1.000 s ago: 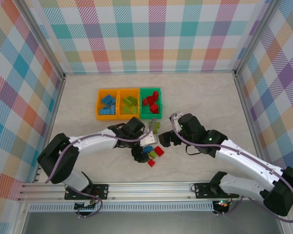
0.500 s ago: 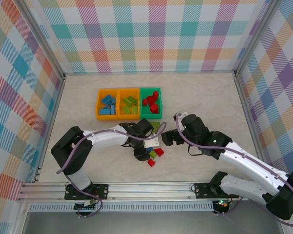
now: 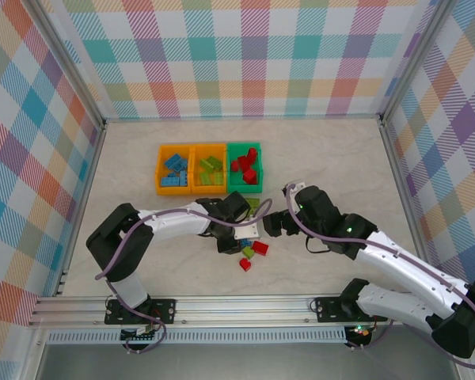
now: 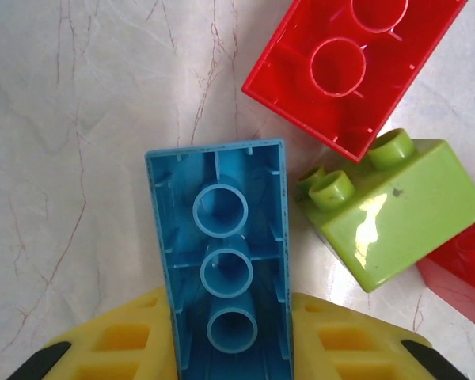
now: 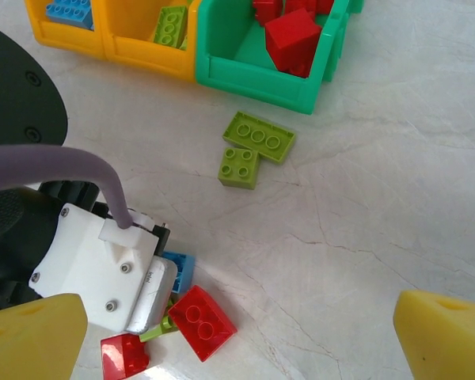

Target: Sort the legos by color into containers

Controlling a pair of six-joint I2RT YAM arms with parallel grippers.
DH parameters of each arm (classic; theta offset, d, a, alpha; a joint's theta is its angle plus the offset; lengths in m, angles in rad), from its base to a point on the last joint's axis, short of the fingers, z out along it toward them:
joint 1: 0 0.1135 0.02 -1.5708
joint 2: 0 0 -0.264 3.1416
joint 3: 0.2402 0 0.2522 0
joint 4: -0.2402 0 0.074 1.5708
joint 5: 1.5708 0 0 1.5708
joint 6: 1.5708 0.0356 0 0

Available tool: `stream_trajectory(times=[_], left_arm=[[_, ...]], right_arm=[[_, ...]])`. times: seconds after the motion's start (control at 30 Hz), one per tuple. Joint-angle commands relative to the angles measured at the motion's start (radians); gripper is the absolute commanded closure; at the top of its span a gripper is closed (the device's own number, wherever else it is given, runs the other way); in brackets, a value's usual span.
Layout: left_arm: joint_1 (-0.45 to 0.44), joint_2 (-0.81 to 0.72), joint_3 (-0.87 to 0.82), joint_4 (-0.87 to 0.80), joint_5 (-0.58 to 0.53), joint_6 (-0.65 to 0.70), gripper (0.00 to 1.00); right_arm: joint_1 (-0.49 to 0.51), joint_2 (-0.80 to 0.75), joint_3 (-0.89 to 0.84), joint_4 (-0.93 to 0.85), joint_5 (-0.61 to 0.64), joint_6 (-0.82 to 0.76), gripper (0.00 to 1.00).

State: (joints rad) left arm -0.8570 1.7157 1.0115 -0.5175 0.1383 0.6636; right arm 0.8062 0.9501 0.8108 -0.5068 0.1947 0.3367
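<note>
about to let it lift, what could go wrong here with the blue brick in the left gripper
The left gripper pinches the blue brick at one end only, so it may pivot or slip out. The lime green brick and the upturned red brick lie close beside it and could get dragged along. The open right gripper hovers near, so the arms might clash.
</note>
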Motion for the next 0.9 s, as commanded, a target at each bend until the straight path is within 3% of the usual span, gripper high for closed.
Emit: stream_trajectory(times=[0.0,0.27,0.37,0.53,0.7,0.87], left_arm=[[-0.008,0.0,0.008,-0.002,-0.017,0.01,0.73],[0.077,-0.17,-0.025,0.089,-0.133,-0.166,0.71],[0.153,-0.249,-0.024,0.13,-0.178,-0.282,0.67],[0.346,-0.329,-0.013,0.202,-0.192,-0.466,0.67],[0.542,-0.245,0.089,0.165,-0.226,-0.616,0.65],[0.619,-0.114,0.173,0.181,-0.222,-0.654,0.64]], right_arm=[[-0.004,-0.039,-0.025,-0.026,0.002,0.004,0.0],[-0.004,-0.189,-0.126,0.014,-0.109,0.001,0.0],[-0.004,-0.224,-0.17,0.065,-0.183,-0.016,0.0],[-0.004,-0.123,-0.151,0.05,-0.216,-0.031,0.0],[-0.004,-0.074,-0.128,0.058,-0.224,-0.02,0.0],[-0.004,-0.091,-0.136,0.058,-0.21,0.0,0.0]])
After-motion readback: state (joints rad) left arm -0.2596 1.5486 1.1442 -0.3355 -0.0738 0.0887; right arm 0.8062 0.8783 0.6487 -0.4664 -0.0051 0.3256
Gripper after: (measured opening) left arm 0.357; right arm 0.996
